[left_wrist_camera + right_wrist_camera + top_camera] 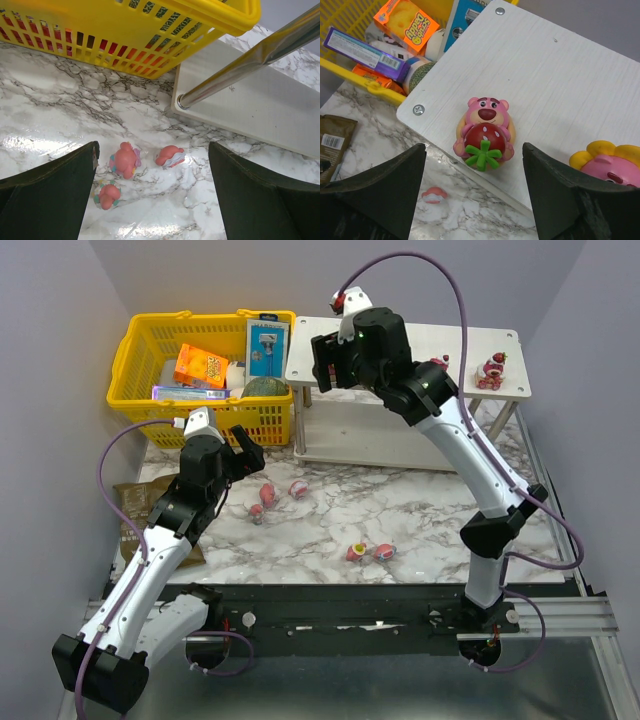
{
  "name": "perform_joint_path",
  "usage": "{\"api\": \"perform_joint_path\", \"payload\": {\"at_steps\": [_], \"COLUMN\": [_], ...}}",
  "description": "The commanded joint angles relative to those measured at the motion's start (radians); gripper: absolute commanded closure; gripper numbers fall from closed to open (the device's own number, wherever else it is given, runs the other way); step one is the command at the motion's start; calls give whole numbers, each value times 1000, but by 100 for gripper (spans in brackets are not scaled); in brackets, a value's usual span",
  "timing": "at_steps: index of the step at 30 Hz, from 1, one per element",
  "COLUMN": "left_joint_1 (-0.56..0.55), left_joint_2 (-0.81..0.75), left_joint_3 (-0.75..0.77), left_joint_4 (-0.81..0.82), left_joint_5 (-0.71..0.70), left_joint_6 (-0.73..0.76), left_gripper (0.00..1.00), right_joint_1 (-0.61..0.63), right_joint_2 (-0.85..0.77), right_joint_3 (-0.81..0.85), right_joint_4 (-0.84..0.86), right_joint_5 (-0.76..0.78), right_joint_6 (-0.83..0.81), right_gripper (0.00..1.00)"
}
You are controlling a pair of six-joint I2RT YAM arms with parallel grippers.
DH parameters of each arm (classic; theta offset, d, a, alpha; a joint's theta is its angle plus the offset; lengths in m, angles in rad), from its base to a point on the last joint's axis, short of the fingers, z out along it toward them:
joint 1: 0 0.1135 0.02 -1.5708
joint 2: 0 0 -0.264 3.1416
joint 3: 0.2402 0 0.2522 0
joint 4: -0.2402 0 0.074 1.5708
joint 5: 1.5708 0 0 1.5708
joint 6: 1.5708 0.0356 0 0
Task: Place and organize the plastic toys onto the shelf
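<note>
The white shelf (400,340) stands at the back. A pink bear toy (490,370) stands at the right end of its top. My right gripper (325,365) hovers open over the top's left end, above a pink bear holding a strawberry (484,132), which stands free between the open fingers (474,165). A yellow-petal toy (607,162) stands to its right. My left gripper (245,455) is open and empty (152,150) above three pink toys on the marble (124,160) (170,156) (107,195). Two more toys (355,552) (383,552) lie near the front.
A yellow mesh basket (130,360) with an orange box (200,367) and a blue package (267,348) stands left of the shelf. A brown packet (135,505) lies at the table's left edge. The shelf's silver leg (250,55) and lower board (250,105) are close ahead of my left gripper.
</note>
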Motion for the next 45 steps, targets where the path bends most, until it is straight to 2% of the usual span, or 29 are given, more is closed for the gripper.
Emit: {"api": "perform_joint_path", "payload": {"at_steps": [1, 7, 16, 22, 28, 45], "left_joint_1": [-2, -2, -2, -2, -2, -2], "left_joint_2": [-10, -17, -19, -17, -14, -17], "left_joint_3": [-9, -9, -3, -1, -4, -24], "left_joint_4": [-7, -7, -16, -22, -21, -16], "left_joint_5": [-19, -24, -28, -30, -25, -25], "left_joint_6": [-2, -4, 2, 7, 5, 5], "left_gripper": [1, 1, 1, 1, 1, 1], "right_joint_1": [-9, -36, -41, -40, -29, 51], "right_joint_2": [30, 62, 91, 99, 100, 163], "right_joint_3": [-4, 1, 2, -12, -56, -22], "right_joint_4": [7, -7, -9, -21, 7, 4], "right_joint_5": [-23, -36, -23, 24, 115, 280], "right_joint_6": [-16, 17, 35, 150, 270, 225], "right_gripper": [18, 29, 40, 53, 62, 61]}}
